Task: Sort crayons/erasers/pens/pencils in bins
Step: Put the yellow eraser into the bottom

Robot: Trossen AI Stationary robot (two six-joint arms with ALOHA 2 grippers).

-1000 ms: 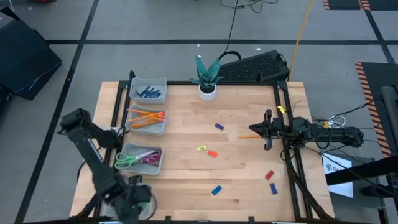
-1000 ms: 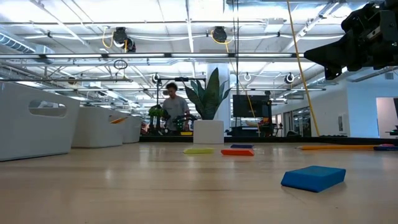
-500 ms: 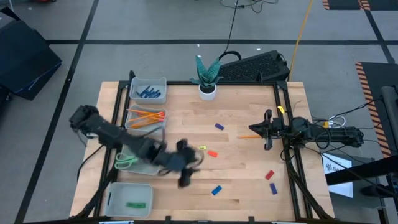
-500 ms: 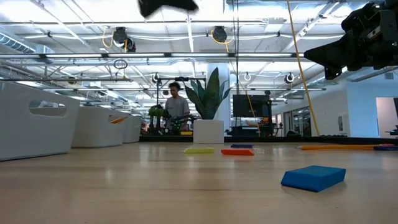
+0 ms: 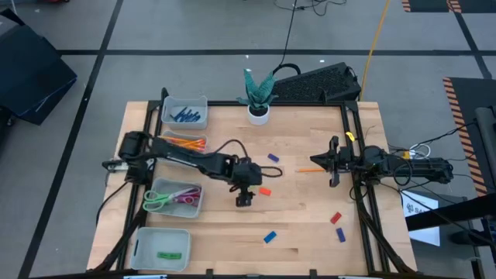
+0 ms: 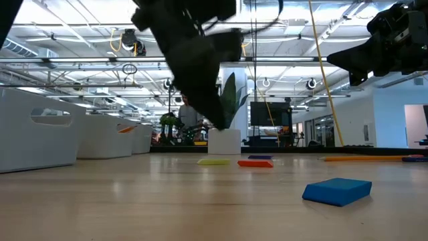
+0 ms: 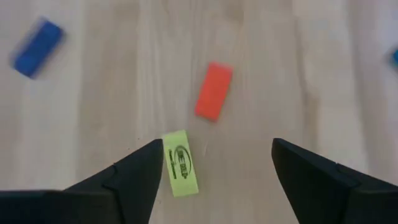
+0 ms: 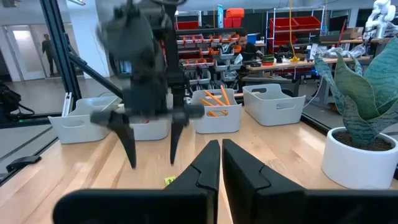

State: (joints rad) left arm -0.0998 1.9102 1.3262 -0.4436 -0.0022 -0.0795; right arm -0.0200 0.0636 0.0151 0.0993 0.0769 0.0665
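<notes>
Spanning the frame's centre, the pale wooden table (image 5: 302, 217) carries four grey-blue plastic bins (image 5: 184, 112) down its left. The left gripper (image 7: 214, 158), jaws wide, hovers at mid-table over a flat yellow eraser (image 7: 180, 163) beside a red-orange eraser (image 7: 214, 91). The right gripper (image 8: 221, 152), jaws nearly closed, waits at right.

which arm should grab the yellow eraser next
Left. Its open gripper hangs right over the yellow eraser at mid-table, while the right gripper sits shut at the table's right edge.

a robotics lab — parts shelves (image 8: 214, 46), ceiling trusses (image 6: 80, 63), cables (image 5: 288, 31) overhead.
</notes>
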